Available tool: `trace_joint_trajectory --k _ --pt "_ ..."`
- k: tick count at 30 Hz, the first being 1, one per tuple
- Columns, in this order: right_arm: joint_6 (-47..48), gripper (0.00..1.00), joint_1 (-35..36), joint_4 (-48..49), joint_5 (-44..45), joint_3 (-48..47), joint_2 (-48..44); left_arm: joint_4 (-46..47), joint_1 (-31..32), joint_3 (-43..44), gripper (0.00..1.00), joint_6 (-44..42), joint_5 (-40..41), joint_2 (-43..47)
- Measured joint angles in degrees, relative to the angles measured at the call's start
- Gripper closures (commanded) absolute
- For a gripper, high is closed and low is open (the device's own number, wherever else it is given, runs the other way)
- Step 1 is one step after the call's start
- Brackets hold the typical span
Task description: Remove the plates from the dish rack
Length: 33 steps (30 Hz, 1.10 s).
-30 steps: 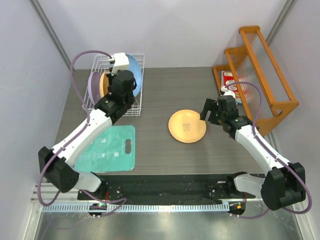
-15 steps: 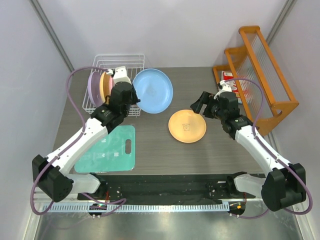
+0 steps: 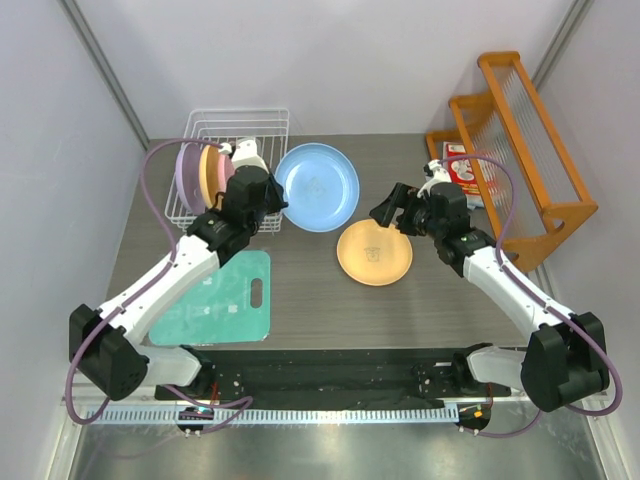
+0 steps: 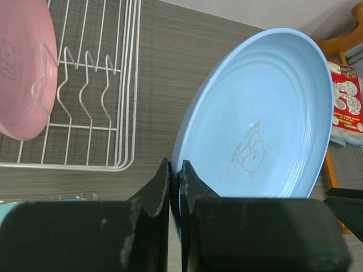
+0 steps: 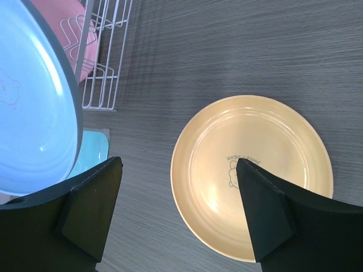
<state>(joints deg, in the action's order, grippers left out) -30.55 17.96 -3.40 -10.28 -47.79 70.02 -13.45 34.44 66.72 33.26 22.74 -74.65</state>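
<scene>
My left gripper point(image 3: 272, 203) point(image 4: 176, 175) is shut on the rim of the light blue plate point(image 3: 318, 187) point(image 4: 266, 119) and holds it tilted in the air, right of the white wire dish rack point(image 3: 235, 125) point(image 4: 122, 85). A lavender plate point(image 3: 186, 172), an orange plate point(image 3: 208, 170) and a pink plate point(image 4: 22, 68) stand upright in the rack. The yellow-orange plate point(image 3: 374, 252) point(image 5: 252, 175) lies flat on the table. My right gripper point(image 3: 385, 212) point(image 5: 178, 192) is open and empty above that plate's back edge, close to the blue plate point(image 5: 31, 119).
A teal cutting mat point(image 3: 215, 300) lies at the front left. An orange wooden shelf rack point(image 3: 520, 140) stands at the back right with a red and white packet point(image 3: 462, 172) beside it. Grey walls close in both sides.
My left gripper has lifted the blue plate out of the rack and carried it right, tilting it face up. My right gripper has moved left toward it.
</scene>
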Motion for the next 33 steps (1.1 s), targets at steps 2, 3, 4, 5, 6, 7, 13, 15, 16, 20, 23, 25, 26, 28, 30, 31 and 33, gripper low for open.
trace_joint_trajectory --k 2,3,4,5,6,7,13,15,16,20,23,25,26,28,30,31,33 --pt "-0.04 0.13 0.09 0.13 0.02 0.0 -0.02 0.0 0.0 0.0 1.0 0.42 -0.31 -0.46" --pt "-0.04 0.13 0.15 0.17 0.0 0.0 -0.02 0.0 0.0 0.0 1.0 0.61 -0.42 -0.72" --pt "-0.04 0.14 0.22 0.17 -0.04 -0.04 -0.02 0.0 0.0 -0.02 1.0 0.76 -0.5 -1.01" --pt "-0.07 0.14 0.31 0.17 -0.15 -0.13 -0.02 0.0 0.02 -0.02 1.0 0.83 -0.5 -1.29" --pt "-0.09 0.14 0.33 0.2 -0.26 -0.31 -0.02 0.0 0.07 -0.07 1.0 0.85 -0.52 -1.51" --pt "-0.11 0.13 0.37 0.22 -0.37 -0.46 -0.02 0.02 0.07 -0.17 1.0 0.85 -0.52 -1.68" --pt "-0.55 0.14 0.96 0.76 -0.5 -0.83 -0.02 0.07 0.33 -0.83 1.0 0.94 -0.57 -2.34" --pt "-0.85 0.14 1.14 1.46 -0.66 -0.85 0.09 0.22 0.61 -0.85 1.0 1.2 -0.96 -2.95" --pt "-0.94 0.14 1.2 1.9 -0.81 -0.87 0.2 0.33 0.81 -0.85 1.0 1.31 -1.11 -3.26" --pt "-1.38 0.17 1.57 3.54 -1.4 -1.42 2.25 0.46 2.38 -0.85 1.0 2.01 -1.86 -4.76" --pt "-1.49 0.31 1.84 4.52 -1.68 -1.97 5.18 0.5 3.58 -0.85 1.0 2.34 -2.05 -5.49" --pt "-1.53 0.42 1.86 4.68 -1.92 -2.75 7.52 0.59 4.11 -0.85 1.0 2.36 -2.25 -5.66" --pt "-1.55 0.59 1.86 4.7 -1.97 -3.13 8.59 0.63 4.26 -0.85 1.0 2.36 -2.32 -5.66" --pt "-1.44 0.84 1.86 4.98 -2.08 -3.3 9.97 0.9 4.55 -0.85 1.0 2.32 -2.27 -5.66" --pt "-2.1 0.99 1.88 5.66 -2.84 -3.32 10.51 0.79 4.59 -0.87 1.0 2.27 -2.23 -5.66" --pt "-1.92 0.99 1.99 5.86 -2.82 -3.32 10.49 0.68 4.59 -0.9 0.93 2.1 -1.9 -5.68" --pt "-2.58 0.99 2.08 6.67 -3.32 -3.3 10.05 0.35 4.46 -1.03 0.55 1.84 -1.11 -5.68"
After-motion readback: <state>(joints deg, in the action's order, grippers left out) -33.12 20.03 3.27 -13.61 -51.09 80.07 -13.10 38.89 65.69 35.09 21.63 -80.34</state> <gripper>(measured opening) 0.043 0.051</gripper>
